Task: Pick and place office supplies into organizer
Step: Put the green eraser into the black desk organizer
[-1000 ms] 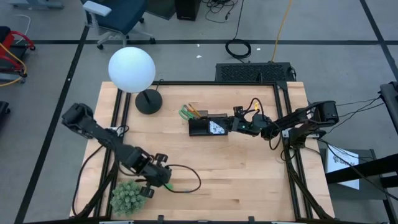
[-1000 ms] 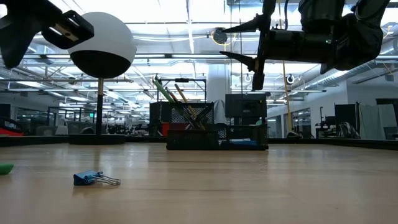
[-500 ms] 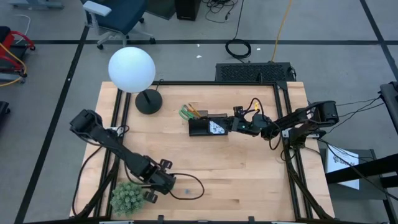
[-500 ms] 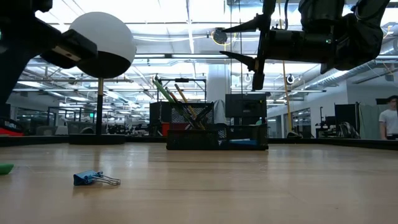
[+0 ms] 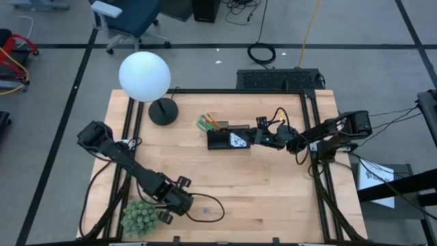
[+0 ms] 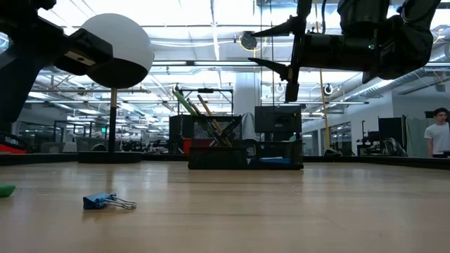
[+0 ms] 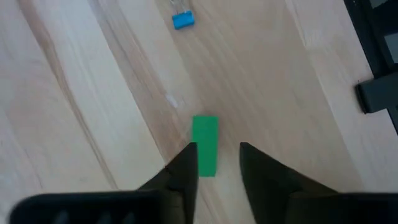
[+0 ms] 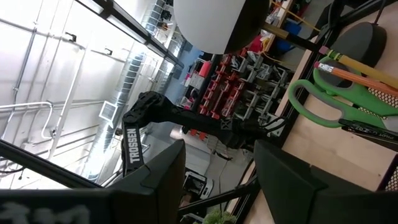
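Observation:
The small green eraser (image 7: pixel 204 142) lies flat on the wood near the table's near edge; it also shows at the low view's left border (image 6: pixel 5 190). My left gripper (image 7: pixel 217 149) (image 5: pixel 177 200) hangs over it, open, one finger on either side of the eraser's near end; whether a finger touches it I cannot tell. A tiny blue clip (image 7: pixel 182 20) (image 6: pixel 98 202) lies just beyond. The black organizer (image 5: pixel 229 139) (image 6: pixel 246 153) holds orange pencils (image 8: pixel 354 65) and green-handled scissors (image 8: pixel 336 99) standing upright. My right gripper (image 6: pixel 290 55) (image 5: pixel 263 137) hovers open above the organizer's right end.
A fuzzy green plant ball (image 5: pixel 140 217) sits just left of my left gripper at the near edge. The white globe lamp (image 5: pixel 144 76) stands on its round black base (image 5: pixel 162 111) at the far left. Bare wood lies between the organizer and the eraser.
My left gripper has moved a little toward the table's near edge and to the right, ending over the green eraser; the left arm's elbow has swung along with it. A person has come into sight in the room at the low view's right.

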Motion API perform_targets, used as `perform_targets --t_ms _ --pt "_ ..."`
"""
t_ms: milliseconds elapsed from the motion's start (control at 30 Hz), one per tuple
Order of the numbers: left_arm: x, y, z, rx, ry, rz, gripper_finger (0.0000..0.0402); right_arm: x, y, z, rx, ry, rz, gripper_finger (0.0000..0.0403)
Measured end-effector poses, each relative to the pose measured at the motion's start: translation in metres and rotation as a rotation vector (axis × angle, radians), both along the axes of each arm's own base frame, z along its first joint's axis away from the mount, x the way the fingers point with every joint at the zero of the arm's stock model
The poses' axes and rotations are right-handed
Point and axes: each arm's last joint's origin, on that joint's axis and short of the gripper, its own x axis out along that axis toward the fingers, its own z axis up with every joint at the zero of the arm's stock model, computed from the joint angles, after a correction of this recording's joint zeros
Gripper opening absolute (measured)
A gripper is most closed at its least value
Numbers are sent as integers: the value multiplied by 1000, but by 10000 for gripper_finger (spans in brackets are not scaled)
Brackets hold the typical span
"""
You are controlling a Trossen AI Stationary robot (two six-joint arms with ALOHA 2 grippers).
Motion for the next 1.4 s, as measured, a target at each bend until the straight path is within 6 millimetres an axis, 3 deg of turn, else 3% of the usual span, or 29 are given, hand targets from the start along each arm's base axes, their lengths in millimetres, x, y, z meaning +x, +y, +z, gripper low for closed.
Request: perform_targets --t_ms 167,333,1033,1400 --pt "0 0 0 -3 3 14 173 0 0 0 0 0 0 181" --pt "-1 -2 0 15 -15 -25 202 0 0 0 0 0 0 181" --pt "10 -12 -44 88 8 -139 182 0 0 0 0 0 0 181" --pt "11 -5 -57 65 9 -128 182 0 0 0 0 -1 0 181"
